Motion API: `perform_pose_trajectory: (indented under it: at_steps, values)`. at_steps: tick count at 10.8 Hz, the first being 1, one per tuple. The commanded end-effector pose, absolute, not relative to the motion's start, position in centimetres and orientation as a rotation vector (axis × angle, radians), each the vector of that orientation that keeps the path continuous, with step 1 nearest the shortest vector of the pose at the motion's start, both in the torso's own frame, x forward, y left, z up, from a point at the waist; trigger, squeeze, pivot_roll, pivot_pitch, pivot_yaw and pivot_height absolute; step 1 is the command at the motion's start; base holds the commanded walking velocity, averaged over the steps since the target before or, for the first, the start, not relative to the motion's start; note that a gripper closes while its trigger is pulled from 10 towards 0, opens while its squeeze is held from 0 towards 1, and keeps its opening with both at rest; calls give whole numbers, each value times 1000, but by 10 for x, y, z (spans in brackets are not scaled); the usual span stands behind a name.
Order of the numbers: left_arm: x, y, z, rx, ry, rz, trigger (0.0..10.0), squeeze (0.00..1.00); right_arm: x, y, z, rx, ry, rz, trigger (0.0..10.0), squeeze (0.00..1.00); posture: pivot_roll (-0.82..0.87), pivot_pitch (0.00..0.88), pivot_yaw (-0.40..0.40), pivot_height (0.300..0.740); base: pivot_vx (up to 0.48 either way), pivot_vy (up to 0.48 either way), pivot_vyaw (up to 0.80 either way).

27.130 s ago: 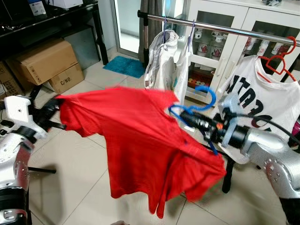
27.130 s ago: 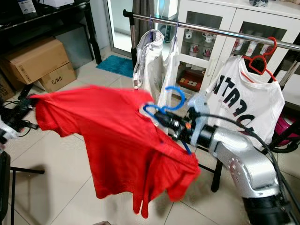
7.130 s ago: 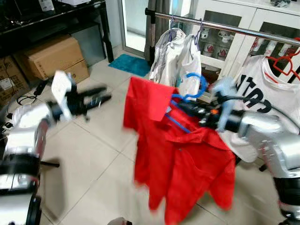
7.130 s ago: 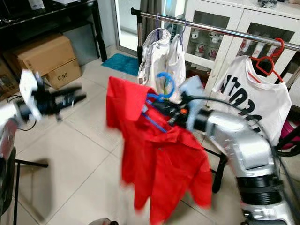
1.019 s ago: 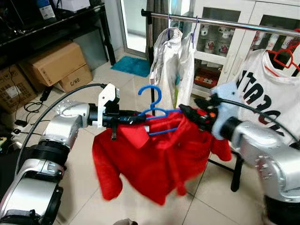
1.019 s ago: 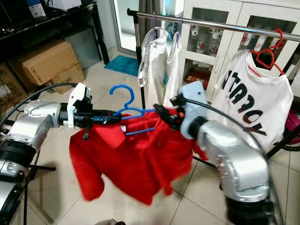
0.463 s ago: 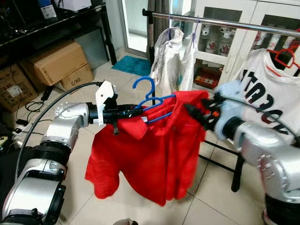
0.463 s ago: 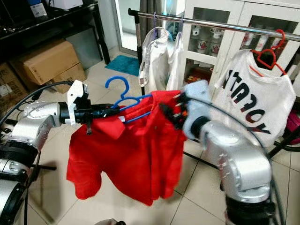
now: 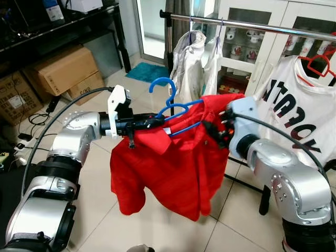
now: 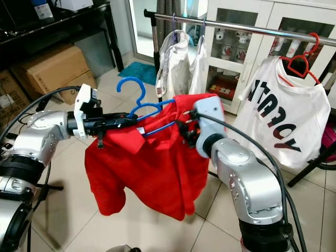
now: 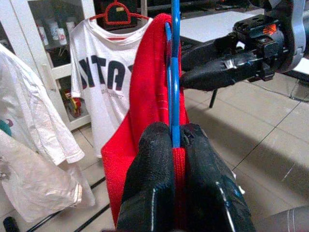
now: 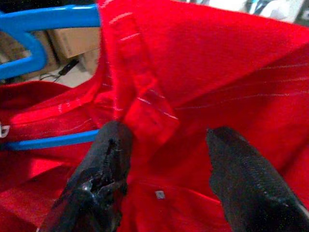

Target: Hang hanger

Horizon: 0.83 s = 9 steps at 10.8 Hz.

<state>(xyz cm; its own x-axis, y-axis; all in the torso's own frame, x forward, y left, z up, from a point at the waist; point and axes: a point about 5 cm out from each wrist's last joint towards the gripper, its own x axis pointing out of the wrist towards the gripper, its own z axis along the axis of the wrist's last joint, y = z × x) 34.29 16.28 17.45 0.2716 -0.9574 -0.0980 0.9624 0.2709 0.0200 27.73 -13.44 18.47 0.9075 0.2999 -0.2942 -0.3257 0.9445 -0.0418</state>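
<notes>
1. A metal clothes rail is seen running across the back of the room in front of white glass-door cabinets. Pale garments are hung near its left end, and a white printed T-shirt on a red hanger toward its right.
2. A red shirt is draped over a blue hanger and is held in the air in front of the rail, well below it, between the two arms.
3. The left hand is closed on the blue hanger's upper part just below the hook, together with a fold of the shirt's collar; in the left wrist view its fingers are pressed together on the blue wire.
4. The right hand is placed at the shirt's right shoulder with its fingers apart, red cloth lying between them, so nothing is gripped there.
5. The hanger's hook is pointed upward and is free, not yet on the rail.
6. The step in hand is judged to be the settling of the shirt on the hanger before hanging. For the next move, the hanger would need to be lifted above the rail and its hook lowered onto the bare stretch between the pale garments and the white T-shirt.
</notes>
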Motion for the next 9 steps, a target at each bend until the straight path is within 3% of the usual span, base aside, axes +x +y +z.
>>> perform_pose_trajectory:
  at_steps: [1,9]
  values:
    - [344,167,189,76,16,-1291,0,0,281,-137,190,-96,266,283,10000,0,-156,0,103,740,0,0,0]
    - [344,167,193,32,18,-1286,0,0,290,-136,198,-28,180,189,10000,0,-148,0,111,740,0,0,0]
